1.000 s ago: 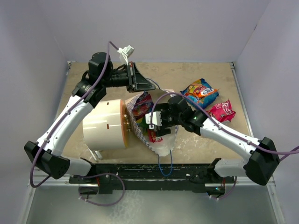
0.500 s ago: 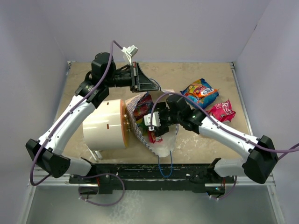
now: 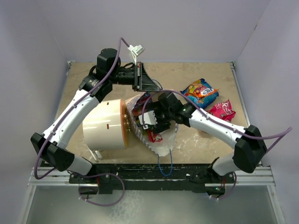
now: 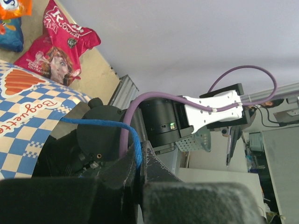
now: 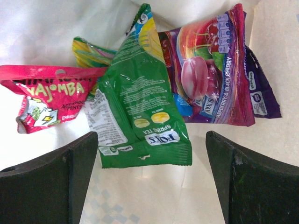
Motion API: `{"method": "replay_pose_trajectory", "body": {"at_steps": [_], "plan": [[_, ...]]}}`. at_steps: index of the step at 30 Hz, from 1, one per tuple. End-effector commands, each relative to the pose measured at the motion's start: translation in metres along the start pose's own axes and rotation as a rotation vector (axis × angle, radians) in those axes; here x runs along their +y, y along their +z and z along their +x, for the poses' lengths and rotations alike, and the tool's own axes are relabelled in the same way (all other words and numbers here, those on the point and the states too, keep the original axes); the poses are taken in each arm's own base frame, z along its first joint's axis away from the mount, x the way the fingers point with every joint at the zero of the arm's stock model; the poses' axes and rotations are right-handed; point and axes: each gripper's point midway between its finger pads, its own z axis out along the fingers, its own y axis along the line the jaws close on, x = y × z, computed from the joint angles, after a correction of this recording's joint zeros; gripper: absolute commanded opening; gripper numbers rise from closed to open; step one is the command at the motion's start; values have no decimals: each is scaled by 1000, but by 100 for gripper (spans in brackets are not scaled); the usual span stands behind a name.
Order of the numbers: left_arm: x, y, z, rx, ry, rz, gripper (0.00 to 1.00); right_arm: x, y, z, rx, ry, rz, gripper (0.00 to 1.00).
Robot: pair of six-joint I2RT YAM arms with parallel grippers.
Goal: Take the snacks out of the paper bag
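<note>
Paper, blue-and-white check outside, white within: the paper bag (image 3: 161,145) sits on the bench (image 3: 205,74), mouth open, just beside a white cylinder (image 3: 103,125).

Left jaws: pressed together on the blue cord handle (image 4: 98,123), lifting one side of the mouth for you.

Right jaws: spread wide inside the mouth, one finger to each side of the green packet (image 5: 140,112), clear of it in the wrist view.

Contents of the bag: the green packet is uppermost. It overlaps a purple packet (image 5: 212,70) on one side and a pink-red packet (image 5: 46,95) on the other. A yellow-green one (image 5: 86,49) lies behind.

Already out: blue-and-orange packet (image 3: 200,92) and pink packet (image 3: 222,111), on the bench well apart from the bag.

Hazards, by my judgement:
- The packets overlap, so closing on the green one may catch a neighbour or the paper lining and drag the bag.
- The slick film may slip from your grip.
- The thin cord may slide free and drop the mouth onto your right wrist.
</note>
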Motion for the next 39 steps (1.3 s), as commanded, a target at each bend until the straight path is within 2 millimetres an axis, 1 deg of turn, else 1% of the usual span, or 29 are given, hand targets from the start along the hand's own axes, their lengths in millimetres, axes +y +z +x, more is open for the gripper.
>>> {"method": "replay_pose_trajectory", "body": {"at_steps": [1,6,10,14,20,25,29,32,34,36,37,38,39], "plan": [[-8,-3,3,30,97,21,0,-21,-9,8,75,-49,27,99],[-8,-5,4,27,114,15,0,-26,-3,21,83,-22,-17,99],[-10,-7,5,27,121,15,0,-27,5,18,57,-6,-41,98],[-11,-8,4,21,123,4,0,-28,15,20,62,5,-73,98],[-8,-10,6,18,116,-15,0,-33,30,29,101,32,-72,98],[-4,-12,9,11,97,-34,0,-21,44,36,113,71,-126,95],[-5,-15,10,1,92,-46,0,-11,49,43,128,97,-146,90],[-5,-17,9,-15,86,-66,0,-4,49,45,135,109,-162,84],[-1,-18,9,-23,71,-93,0,-1,47,46,138,116,-165,76],[1,-21,7,-36,56,-118,0,0,45,46,141,122,-160,65],[3,-22,4,-44,49,-130,0,-2,44,46,141,124,-149,56],[4,-23,2,-52,44,-140,0,-3,43,45,137,130,-140,52],[5,-25,-1,-66,39,-154,0,-4,41,41,125,133,-133,42]]}}
